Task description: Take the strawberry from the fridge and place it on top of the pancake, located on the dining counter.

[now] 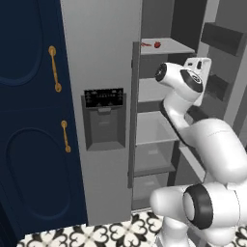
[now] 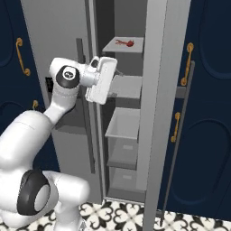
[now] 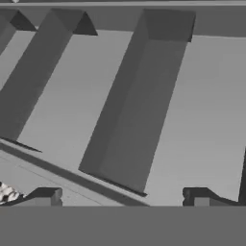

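Red and tiny against pale grey, the strawberry [image 1: 157, 44] is lying on the top flat shelf [image 1: 166, 47] inside the open fridge [image 1: 103, 72], well above the robot's white, rounded hand, which is standing level with the second shelf down. Seen from the hand, the gripper [image 3: 126, 198] is showing two small dark fingertips [image 3: 47, 194] held wide apart with nothing between them, facing smooth grey box-shaped door bins [image 3: 144, 101]. Navy cabinet doors [image 1: 31, 120] with slim brass handles [image 1: 55, 68] are flanking the fridge above a black-and-white patterned tile floor [image 1: 96, 234].
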